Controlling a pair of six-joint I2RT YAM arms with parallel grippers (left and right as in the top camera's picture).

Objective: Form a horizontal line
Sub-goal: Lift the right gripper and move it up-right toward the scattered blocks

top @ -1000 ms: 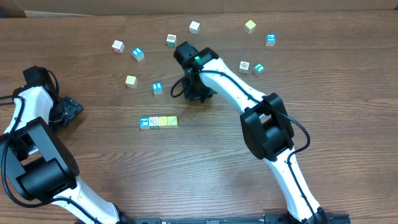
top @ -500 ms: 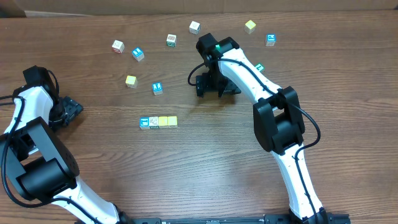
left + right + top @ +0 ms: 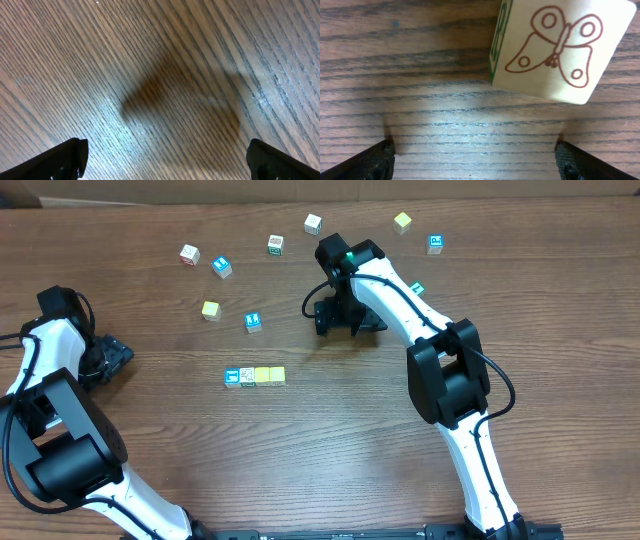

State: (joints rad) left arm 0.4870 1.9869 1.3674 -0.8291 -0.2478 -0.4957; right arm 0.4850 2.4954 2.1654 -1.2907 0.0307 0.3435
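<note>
Well to the left of the horizontal line [image 3: 254, 376], the left gripper [image 3: 165, 161] hangs over the bare table [image 3: 150, 460]. Its fingers [image 3: 67, 159] are spread wide, with only wood grain between them. Up and left of the line, a white cube [image 3: 189, 254], a blue cube [image 3: 221, 266] and a yellow cube [image 3: 210, 310] lie loose, each well apart from it.

The line lies between the two grippers. It is made of a blue-faced cube [image 3: 232, 377], a marked white cube [image 3: 247, 376], a pale yellow cube [image 3: 262, 376] and a second pale yellow cube [image 3: 277, 375], touching in one level row. A small blue cube [image 3: 253, 321] sits near the line, above it.

Up and right of the line, the right gripper [image 3: 475, 157] is low over the wood, its fingers [image 3: 375, 159] set wide and holding nothing. A butterfly cube [image 3: 555, 50] rests ahead of them, nearer the right-hand finger and touching neither. From overhead that cube cannot be picked out and is probably hidden under the arm. Far right of the line lie a far yellow cube [image 3: 402, 222] and a far blue cube [image 3: 435, 244].
</note>
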